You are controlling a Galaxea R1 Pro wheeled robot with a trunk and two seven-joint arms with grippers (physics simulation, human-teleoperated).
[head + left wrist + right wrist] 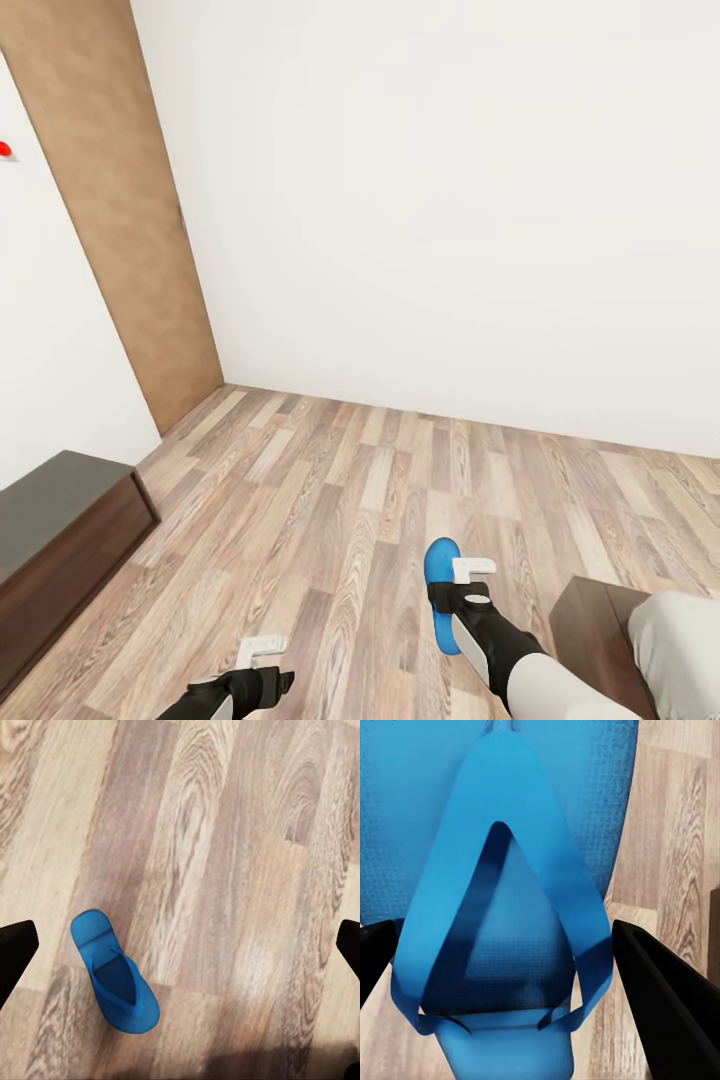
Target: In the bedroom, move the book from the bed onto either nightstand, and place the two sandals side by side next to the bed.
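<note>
Right gripper (462,590), seen from the head, sits low over the plank floor (380,480) with a blue sandal (440,595) at its black fingers; the sandal's rounded end points away from the robot. Whether the fingers clamp it cannot be told from here. Left gripper (262,652) hangs near the lower edge over bare planks, its black fingertips (268,640) apart from anything. A long dark cabinet (60,540) stands along the left wall, a wood door panel (110,210) rises in the corner, and a dark wooden corner of the bed (590,625) with pale mattress (675,640) shows at lower right. A white wall (450,200) closes the room ahead.

From the left wrist, the two dark fingers (15,952) stand wide apart at the picture's edges, nothing between them. A second sandal (114,979) lies flat on the floor below, strap up, well apart from the fingers.

From the right wrist, the sandal (502,907) sits very close, its thong strap (502,855) spreading toward both dark fingers (660,990). The fingers flank the strap's ends; the grip looks closed on the sandal, held above the floor.
</note>
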